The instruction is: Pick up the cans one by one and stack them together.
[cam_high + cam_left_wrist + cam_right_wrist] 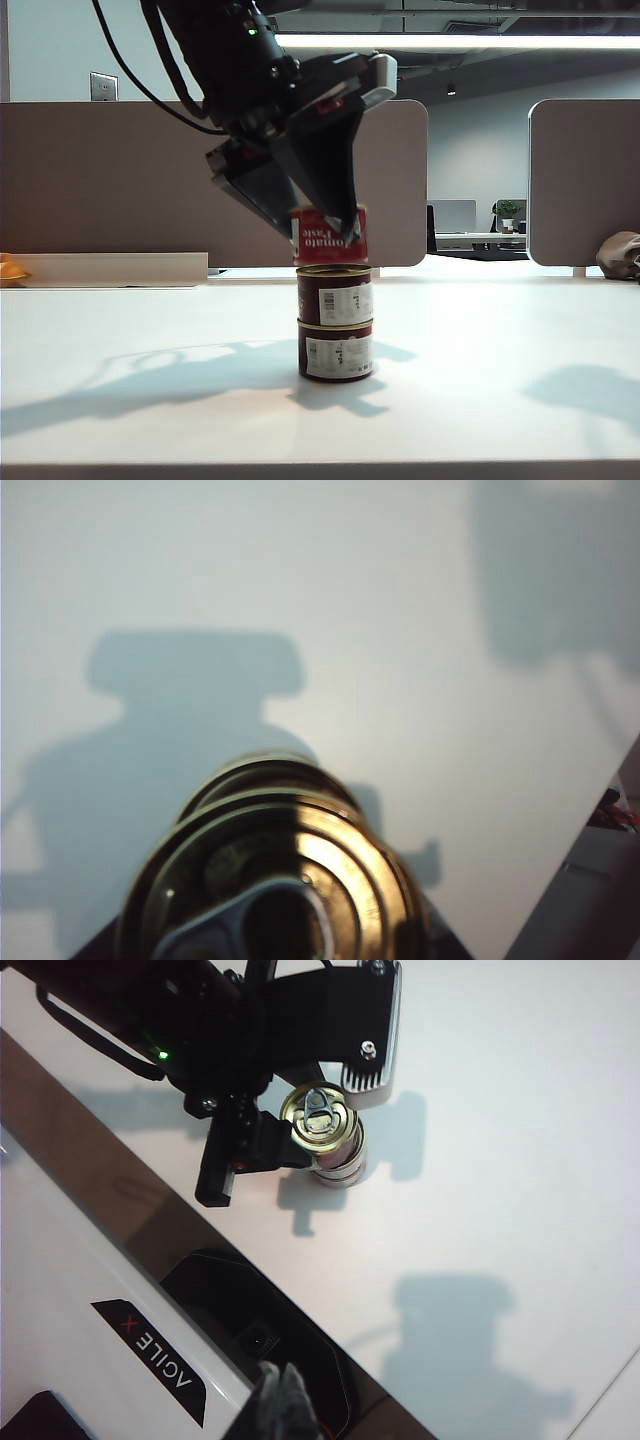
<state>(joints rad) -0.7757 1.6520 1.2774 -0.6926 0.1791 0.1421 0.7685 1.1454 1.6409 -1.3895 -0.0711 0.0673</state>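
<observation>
Two dark maroon cans stand stacked at the table's middle, the upper can on the lower can. The red Tomato Paste can sits directly over them, its label upside down and its base at the upper can's gold rim; I cannot tell whether they touch. My left gripper comes down from the upper left and is shut on the red can. The left wrist view shows the can's gold pull-tab lid and a lower can's rim past it. In the right wrist view the lid shows too. My right gripper is shut and holds nothing, away from the stack.
Grey partitions stand behind the table. An orange object lies at the far left edge and a brown bag at the far right. The robot's white base borders the table near my right gripper.
</observation>
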